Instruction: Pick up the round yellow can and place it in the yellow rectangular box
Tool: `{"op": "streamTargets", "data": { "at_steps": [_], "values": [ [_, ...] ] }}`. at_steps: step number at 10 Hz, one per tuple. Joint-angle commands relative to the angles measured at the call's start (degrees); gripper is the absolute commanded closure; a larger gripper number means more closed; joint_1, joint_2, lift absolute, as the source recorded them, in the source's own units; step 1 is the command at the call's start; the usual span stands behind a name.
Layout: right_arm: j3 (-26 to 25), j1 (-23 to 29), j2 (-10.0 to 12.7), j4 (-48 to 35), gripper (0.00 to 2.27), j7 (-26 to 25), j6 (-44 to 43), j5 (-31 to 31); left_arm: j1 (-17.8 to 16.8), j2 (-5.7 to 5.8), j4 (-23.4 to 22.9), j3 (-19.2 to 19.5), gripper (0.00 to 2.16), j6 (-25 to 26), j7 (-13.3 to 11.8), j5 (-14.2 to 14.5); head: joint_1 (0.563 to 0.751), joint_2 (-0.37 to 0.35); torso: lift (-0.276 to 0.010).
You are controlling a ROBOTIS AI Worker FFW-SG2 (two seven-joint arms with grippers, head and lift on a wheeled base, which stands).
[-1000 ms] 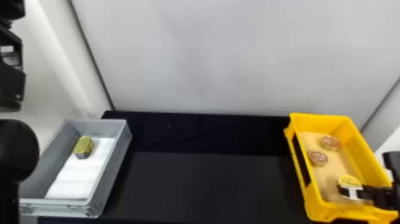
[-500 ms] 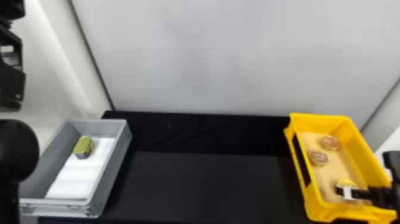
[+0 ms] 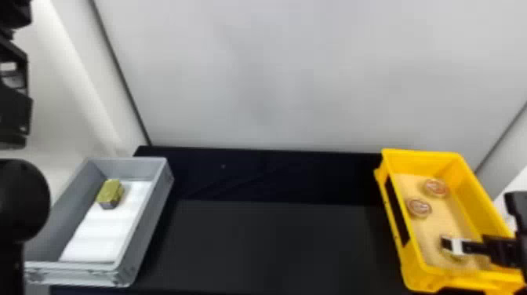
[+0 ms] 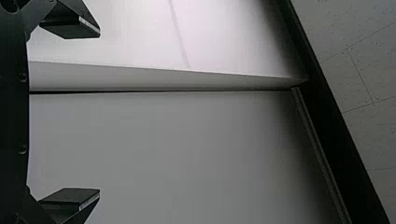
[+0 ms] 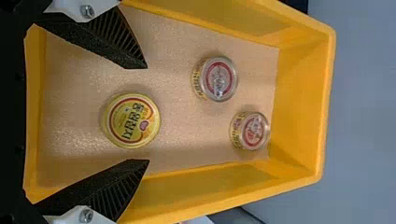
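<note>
Straddling the yellow can inside the yellow box

In the head view, with 12 o'clock straight ahead of the robot, the right end effector reaches in over the 6 o'clock end of the yellow box. Its fingers are spread. In the right wrist view the round yellow can lies flat between them, lid up, touching neither; the gap is narrower toward the 3 o'clock finger.

Of the box's edges, the 6 o'clock wall is near the can; the 3 o'clock wall runs close by the finger on that side. Open lining stretches ahead of the can to two clear-topped cans, one toward 11 o'clock, the other toward 12 and nearer the end wall.

Toward 9 o'clock, beyond the box, the black tabletop runs bare to a gray bin, where a gold block sits at the 12 o'clock end. The left arm stands at the head view's left edge, its fingers wide apart.
</note>
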Motion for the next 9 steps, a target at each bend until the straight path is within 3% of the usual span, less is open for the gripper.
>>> {"op": "streamTargets", "data": {
  "at_steps": [1, 4, 9],
  "values": [
    [0.8, 0.6, -0.5, -12.2, 0.07, -0.4, 2.0, 1.3, 0.5, -0.09, -0.2, 0.4, 0.08, 0.0, 0.0, 0.0, 0.694, 0.054, -0.003],
    [3.1, -3.6, -0.5, -29.9, 0.05, -2.5, 9.0, 6.9, 0.5, -0.09, -0.1, 0.4, 0.08, 0.0, 0.0, 0.0, 0.694, 0.054, -0.003],
    [10.2, -12.4, 0.0, -44.3, 0.01, -15.6, 6.5, 6.9, 0.3, -0.09, -0.2, 0.7, 0.08, 0.1, 0.1, 0.0, 0.694, 0.054, -0.003]
  ]
}}
